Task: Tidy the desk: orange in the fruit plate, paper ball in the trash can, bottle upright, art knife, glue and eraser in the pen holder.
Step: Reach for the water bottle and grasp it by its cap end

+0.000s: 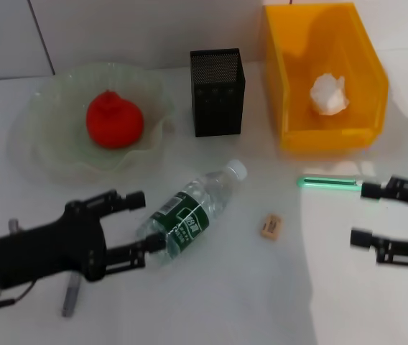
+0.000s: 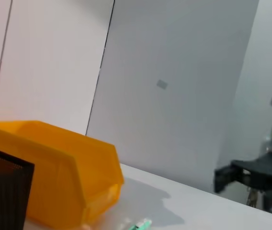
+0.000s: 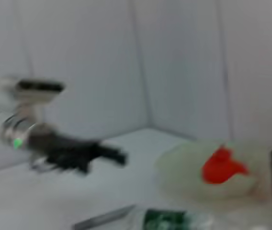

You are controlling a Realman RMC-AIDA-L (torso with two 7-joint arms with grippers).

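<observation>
Along the worktop's far edge: fruit plate (image 1: 42, 154) holding the orange (image 1: 114, 119), pen holder (image 1: 218, 92), trash can (image 1: 324, 75) with the paper ball (image 1: 328, 93) inside.
Mid-worktop: bottle (image 1: 192, 212) on its side, cap toward the far edge; eraser (image 1: 270, 225) near it.
Near left corner: grey pen-like tool (image 1: 70, 297), partly under the arm.
Right side: green stick (image 1: 330, 183).
Worktop (image 1: 218, 295): white, backed by a pale wall.
Left pincer (image 1: 141, 222): spread, lower finger above the bottle's base.
Right pincer (image 1: 365, 214): spread, holding nothing, near the right edge.
</observation>
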